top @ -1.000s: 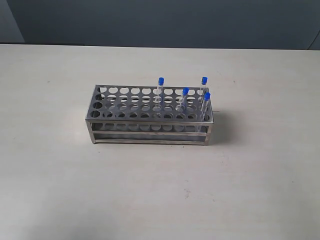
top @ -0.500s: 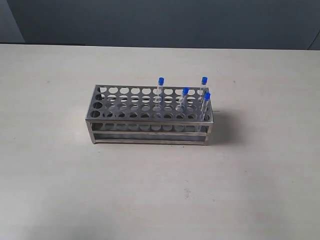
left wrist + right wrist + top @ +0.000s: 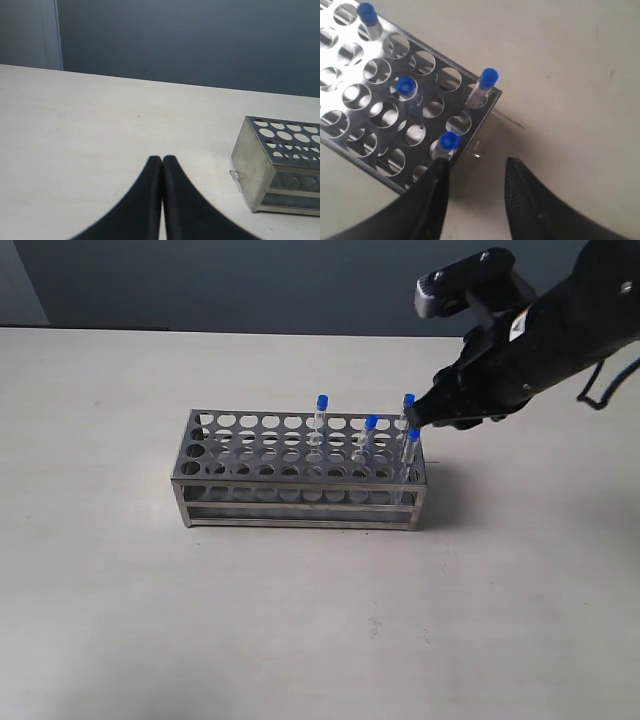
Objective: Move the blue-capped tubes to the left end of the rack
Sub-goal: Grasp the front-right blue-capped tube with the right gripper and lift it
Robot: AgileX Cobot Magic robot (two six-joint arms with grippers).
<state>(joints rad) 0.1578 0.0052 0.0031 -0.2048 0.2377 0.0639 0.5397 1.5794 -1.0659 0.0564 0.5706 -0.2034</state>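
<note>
The steel rack (image 3: 300,480) stands mid-table. Its four blue-capped tubes sit upright in the right half: one near the middle (image 3: 322,403), one further right (image 3: 371,423), and two at the right end, back (image 3: 408,400) and front (image 3: 413,432). My right gripper (image 3: 428,416) hovers just above and beside the right end. In the right wrist view it is open (image 3: 476,167), with one finger (image 3: 436,175) next to the front end tube (image 3: 449,141); nothing is between the fingers. My left gripper (image 3: 162,159) is shut and empty, apart from the rack's left end (image 3: 252,165).
The right arm's black body (image 3: 560,330) reaches in from the upper right over the table. The pale tabletop (image 3: 300,620) runs round the rack on all sides. A dark wall (image 3: 250,280) lies behind the table's far edge.
The right arm has come into the exterior view from the upper right and now hangs at the rack's right end. The tubes and rack have not moved.
</note>
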